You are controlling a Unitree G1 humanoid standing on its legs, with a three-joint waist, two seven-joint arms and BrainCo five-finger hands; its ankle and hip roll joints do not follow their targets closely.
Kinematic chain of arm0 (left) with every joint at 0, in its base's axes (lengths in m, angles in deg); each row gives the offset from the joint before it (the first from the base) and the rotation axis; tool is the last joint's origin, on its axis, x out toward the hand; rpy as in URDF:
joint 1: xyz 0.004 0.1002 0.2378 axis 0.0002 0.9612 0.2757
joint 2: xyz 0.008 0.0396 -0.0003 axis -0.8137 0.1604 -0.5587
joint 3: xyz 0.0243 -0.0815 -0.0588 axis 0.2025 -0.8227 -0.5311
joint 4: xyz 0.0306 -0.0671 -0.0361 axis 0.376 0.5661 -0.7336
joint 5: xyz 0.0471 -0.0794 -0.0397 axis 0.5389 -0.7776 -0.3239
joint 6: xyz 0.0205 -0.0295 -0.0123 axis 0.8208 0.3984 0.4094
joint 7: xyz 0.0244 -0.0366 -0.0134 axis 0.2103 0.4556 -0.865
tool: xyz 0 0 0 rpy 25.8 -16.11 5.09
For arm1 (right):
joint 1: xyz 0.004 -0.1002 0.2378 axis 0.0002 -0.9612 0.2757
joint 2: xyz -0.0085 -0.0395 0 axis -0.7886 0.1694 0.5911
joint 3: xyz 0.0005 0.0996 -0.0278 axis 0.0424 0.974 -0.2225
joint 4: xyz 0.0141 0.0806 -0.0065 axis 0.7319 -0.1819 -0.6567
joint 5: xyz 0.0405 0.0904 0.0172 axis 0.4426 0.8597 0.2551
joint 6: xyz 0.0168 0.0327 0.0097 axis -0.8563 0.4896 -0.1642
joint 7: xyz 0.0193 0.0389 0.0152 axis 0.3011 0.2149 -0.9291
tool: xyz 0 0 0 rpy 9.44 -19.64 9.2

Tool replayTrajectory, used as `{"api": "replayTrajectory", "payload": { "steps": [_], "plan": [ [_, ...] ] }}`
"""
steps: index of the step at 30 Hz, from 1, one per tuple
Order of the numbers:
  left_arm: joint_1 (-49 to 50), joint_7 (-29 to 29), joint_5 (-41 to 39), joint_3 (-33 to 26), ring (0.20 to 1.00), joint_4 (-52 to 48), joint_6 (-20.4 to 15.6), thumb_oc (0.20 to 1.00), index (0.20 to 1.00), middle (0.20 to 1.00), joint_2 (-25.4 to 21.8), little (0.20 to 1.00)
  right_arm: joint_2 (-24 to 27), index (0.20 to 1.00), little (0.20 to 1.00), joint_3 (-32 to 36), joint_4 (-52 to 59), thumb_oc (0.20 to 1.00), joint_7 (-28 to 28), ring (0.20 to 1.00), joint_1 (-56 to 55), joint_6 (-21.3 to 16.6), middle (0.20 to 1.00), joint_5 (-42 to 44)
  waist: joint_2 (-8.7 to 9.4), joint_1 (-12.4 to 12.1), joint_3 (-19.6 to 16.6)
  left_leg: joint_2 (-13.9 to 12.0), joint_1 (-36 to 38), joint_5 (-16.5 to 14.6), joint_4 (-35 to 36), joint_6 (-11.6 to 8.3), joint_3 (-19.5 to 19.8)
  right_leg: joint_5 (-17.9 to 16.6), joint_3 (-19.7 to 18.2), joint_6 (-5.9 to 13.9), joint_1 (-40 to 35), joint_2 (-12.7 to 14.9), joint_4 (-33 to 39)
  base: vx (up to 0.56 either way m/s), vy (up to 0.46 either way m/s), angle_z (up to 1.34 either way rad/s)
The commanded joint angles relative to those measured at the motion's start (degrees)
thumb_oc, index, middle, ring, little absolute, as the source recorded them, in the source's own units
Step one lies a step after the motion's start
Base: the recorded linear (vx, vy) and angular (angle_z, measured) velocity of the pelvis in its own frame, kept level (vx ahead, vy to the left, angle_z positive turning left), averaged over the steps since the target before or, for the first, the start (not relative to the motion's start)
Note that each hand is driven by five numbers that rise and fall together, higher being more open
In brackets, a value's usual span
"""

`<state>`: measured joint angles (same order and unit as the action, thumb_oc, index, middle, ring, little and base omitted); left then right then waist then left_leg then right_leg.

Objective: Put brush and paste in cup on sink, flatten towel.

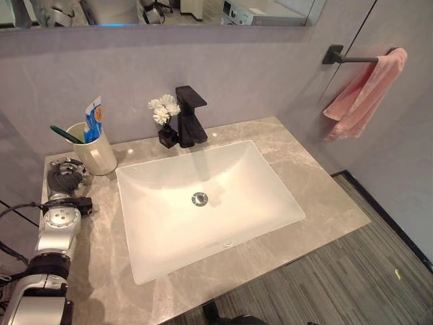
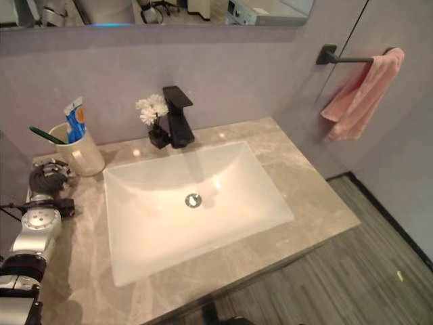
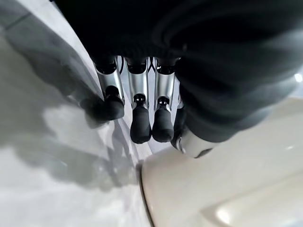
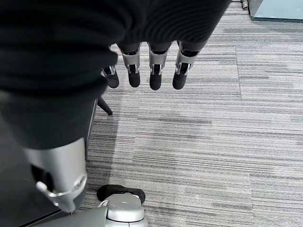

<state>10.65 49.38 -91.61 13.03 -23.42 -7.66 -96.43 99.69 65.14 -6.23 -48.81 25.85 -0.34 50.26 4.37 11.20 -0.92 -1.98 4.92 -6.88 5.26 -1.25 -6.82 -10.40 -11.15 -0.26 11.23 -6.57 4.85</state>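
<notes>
The cup (image 1: 96,153) sits at the back left corner of the counter (image 1: 318,196), just left of the sink basin (image 1: 203,203), and it's already loaded — the green-handled brush (image 1: 65,135) leans out to the left and the blue and white paste tube (image 1: 93,120) stands up in it. My left hand (image 1: 65,176) is down on the counter right beside the cup, a bit in front of it. In my left wrist view the fingers (image 3: 140,124) are curled nearly shut with the dark tips pointing at the stone next to the pale cup, nothing in them.

My right hand (image 4: 142,71) hangs over grey striped carpet (image 4: 213,142), fingers straight and loose, holding nothing.

The pink towel (image 1: 365,91) is over on the black bar (image 1: 355,59) on the right wall — it's bunched up and draped unevenly, one end hanging lower than the other, well apart from both my hands.

Behind the basin there's the black faucet (image 1: 190,115), and just to its left a little dark vase with white flowers (image 1: 164,112). The drain (image 1: 199,198) is in the middle of the basin. A mirror (image 1: 162,12) runs along the top of the wall.
</notes>
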Motion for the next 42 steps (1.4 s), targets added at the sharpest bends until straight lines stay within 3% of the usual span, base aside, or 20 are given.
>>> {"api": "replayTrajectory", "payload": {
  "steps": [1, 11, 42],
  "plan": [
    [-2.9, -0.7, 1.9, 1.9, 0.2, 3.0, -0.3, 0.2, 0.2, 0.2, -2.6, 0.2, 3.5, 1.0, 1.0, -0.2, 0.5, 1.0, 0.2, 1.0, 2.1, -1.2, 1.0, 0.9, -2.62, 1.3, 1.6, -3.2, 3.1, 1.8, -0.3, -0.76, 0.6, 8.4, -1.4, 6.09, 0.6, 0.5, -9.0, 0.01, 0.002, -0.05],
    [-4.7, -0.2, 3.3, 3.5, 0.2, 4.1, 0.3, 0.2, 0.2, 0.2, -3.4, 0.2, 3.5, 1.0, 1.0, -0.7, 1.5, 1.0, -0.3, 1.0, 0.8, -1.5, 1.0, 0.5, -2.58, 1.5, 0.7, -3.4, 5.0, 1.0, -0.3, -1.05, -0.2, 8.4, -1.9, 6.07, -1.5, 0.4, -7.6, 0.02, -0.005, -0.07],
    [-11.8, -0.3, 1.7, 9.2, 0.2, 6.2, 0.3, 0.2, 0.2, 0.2, 2.9, 0.2, 4.2, 1.0, 1.0, 0.0, 0.4, 1.0, 0.5, 1.0, 0.3, -1.3, 1.0, 2.0, -3.48, 3.8, 2.0, -4.1, 4.3, 1.5, -0.3, -2.26, -0.8, 7.7, -1.8, 5.48, -1.5, -0.1, -5.9, 0.0, -0.001, 0.0]
  ]
}}
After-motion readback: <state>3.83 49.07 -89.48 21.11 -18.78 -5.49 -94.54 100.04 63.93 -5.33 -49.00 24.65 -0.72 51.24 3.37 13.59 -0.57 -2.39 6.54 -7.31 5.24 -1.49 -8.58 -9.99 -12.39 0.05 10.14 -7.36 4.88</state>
